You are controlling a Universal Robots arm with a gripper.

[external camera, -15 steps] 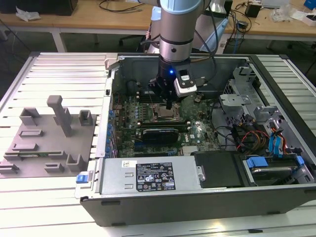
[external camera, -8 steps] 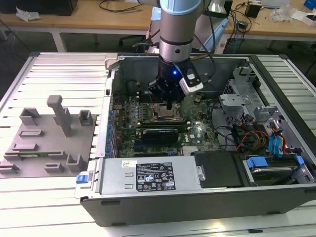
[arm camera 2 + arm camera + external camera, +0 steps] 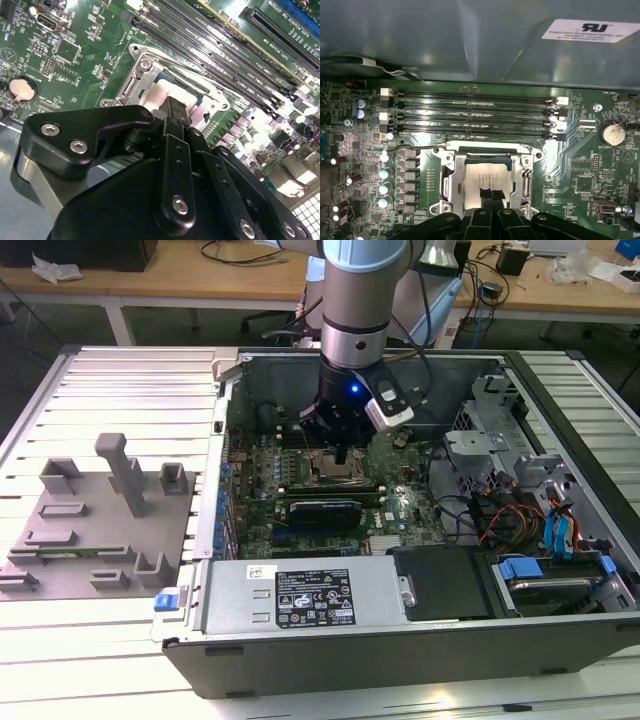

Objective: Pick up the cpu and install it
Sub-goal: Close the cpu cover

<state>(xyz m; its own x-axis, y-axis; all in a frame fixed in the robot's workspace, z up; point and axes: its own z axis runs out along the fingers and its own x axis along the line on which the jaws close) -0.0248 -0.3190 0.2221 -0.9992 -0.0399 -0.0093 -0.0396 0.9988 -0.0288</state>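
first wrist view: the cpu (image 3: pixel 482 175) lies flat inside the motherboard socket (image 3: pixel 449 176); the gripper (image 3: pixel 490 193) has its fingers pressed together, tips resting on the cpu's pale top

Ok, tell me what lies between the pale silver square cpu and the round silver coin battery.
In the first wrist view, the grey metal socket frame borders the cpu, then green motherboard reaches the battery.
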